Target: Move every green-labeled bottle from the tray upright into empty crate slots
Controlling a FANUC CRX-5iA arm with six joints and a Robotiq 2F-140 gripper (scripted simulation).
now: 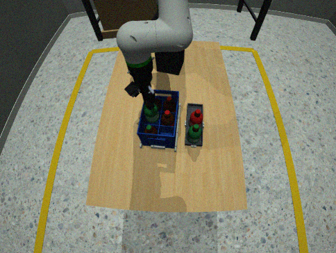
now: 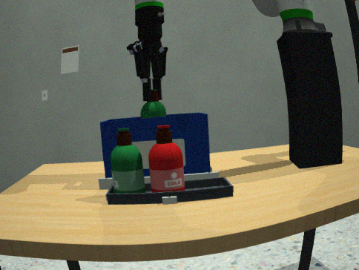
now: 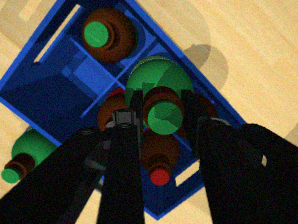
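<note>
My gripper [image 2: 152, 93] is shut on the neck of a green-labeled bottle [image 2: 153, 109] and holds it upright over the blue crate [image 2: 153, 142]. Only the bottle's shoulder shows above the crate wall; its lower part is hidden inside. In the wrist view the fingers flank its green cap [image 3: 163, 111] above a middle slot of the crate [image 3: 75, 95]. In the overhead view the held bottle [image 1: 151, 112] is in the crate's left column. A second green-labeled bottle [image 2: 127, 165] stands on the dark tray [image 2: 170, 192], next to a red cola bottle [image 2: 166, 163].
The crate [image 1: 159, 119] also holds brown bottles, two with red caps [image 1: 167, 117] and one with a green cap [image 1: 150, 128]. The tray lies right beside the crate. The arm's black base [image 2: 313, 96] stands at the back of the wooden table.
</note>
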